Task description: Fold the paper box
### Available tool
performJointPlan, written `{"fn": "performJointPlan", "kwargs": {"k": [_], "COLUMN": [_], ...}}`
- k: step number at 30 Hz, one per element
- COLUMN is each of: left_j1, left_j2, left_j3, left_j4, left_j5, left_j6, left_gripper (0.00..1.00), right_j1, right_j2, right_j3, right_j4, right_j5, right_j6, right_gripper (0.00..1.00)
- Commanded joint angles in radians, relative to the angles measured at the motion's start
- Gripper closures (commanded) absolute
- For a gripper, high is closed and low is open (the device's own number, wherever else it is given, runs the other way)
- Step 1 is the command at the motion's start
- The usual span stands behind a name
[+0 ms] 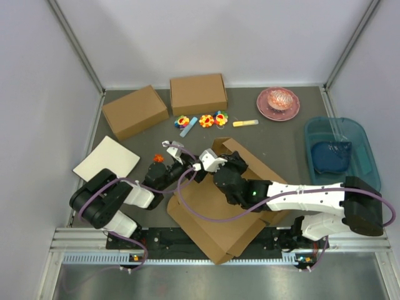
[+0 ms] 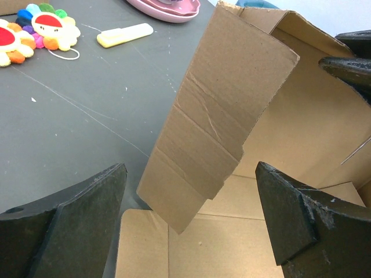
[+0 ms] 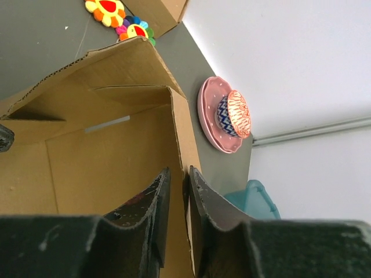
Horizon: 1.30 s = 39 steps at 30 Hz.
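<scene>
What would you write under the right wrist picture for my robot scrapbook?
Right pincer pinches an upright wall of the half-folded paper box, with a pink plate on the table beyond.

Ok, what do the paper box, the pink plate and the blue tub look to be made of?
Paper box: plain brown cardboard, matte and unprinted, with creased score lines and raw cut edges; likely corrugated. Pink plate: probably glazed ceramic, going by its smooth, dotted rim, though hard plastic is possible. Blue tub: looks like translucent plastic, with thin, tinted, see-through walls.
</scene>
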<state>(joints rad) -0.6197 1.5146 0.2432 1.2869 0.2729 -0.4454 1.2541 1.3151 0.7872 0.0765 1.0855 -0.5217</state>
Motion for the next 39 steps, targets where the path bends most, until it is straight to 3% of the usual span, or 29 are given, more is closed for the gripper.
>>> {"fn": "performJointPlan", "kwargs": {"k": [1, 3, 8, 14, 24, 28, 31, 36, 39], "left_j1": [0.002, 0.002, 0.002, 0.002, -0.009, -0.014, -0.012, -0.014, -0.012], "left_j2": [0.001, 0.004, 0.01, 0.009, 0.061, 0.019, -0.082, -0.352, -0.473], "left_j3": [0.001, 0.001, -0.005, 0.002, 0.002, -0.039, -0.074, -0.079, -0.081], "left_j4": [0.115, 0.121, 0.141, 0.161, 0.275, 0.284, 0.188, -0.157, -0.254], "left_j5": [0.015, 0.018, 0.022, 0.063, 0.175, 0.128, 0.071, -0.038, -0.122], "left_j6": [0.014, 0.011, -0.003, -0.032, -0.154, -0.141, -0.076, 0.029, 0.051], "left_gripper": [0.02, 0.03, 0.04, 0.03, 0.14, 0.13, 0.09, 0.08, 0.08], "right_j1": [-0.005, -0.01, -0.022, -0.021, -0.021, -0.021, -0.021, -0.016, -0.01], "right_j2": [-0.036, -0.04, -0.03, -0.013, 0.027, 0.047, 0.044, 0.038, 0.039], "right_j3": [0.047, 0.047, 0.043, 0.032, 0.02, 0.007, 0.003, 0.015, 0.023], "right_j4": [-0.006, -0.006, -0.04, -0.075, -0.075, -0.098, -0.099, -0.1, -0.098], "right_j5": [-0.004, -0.009, -0.032, -0.055, -0.076, -0.056, -0.052, -0.049, -0.049], "right_j6": [0.025, 0.019, 0.048, 0.104, 0.115, 0.111, 0.112, 0.1, 0.091], "right_gripper": [0.8, 0.81, 0.99, 1.0, 1.0, 1.0, 1.0, 1.0, 1.0]}}
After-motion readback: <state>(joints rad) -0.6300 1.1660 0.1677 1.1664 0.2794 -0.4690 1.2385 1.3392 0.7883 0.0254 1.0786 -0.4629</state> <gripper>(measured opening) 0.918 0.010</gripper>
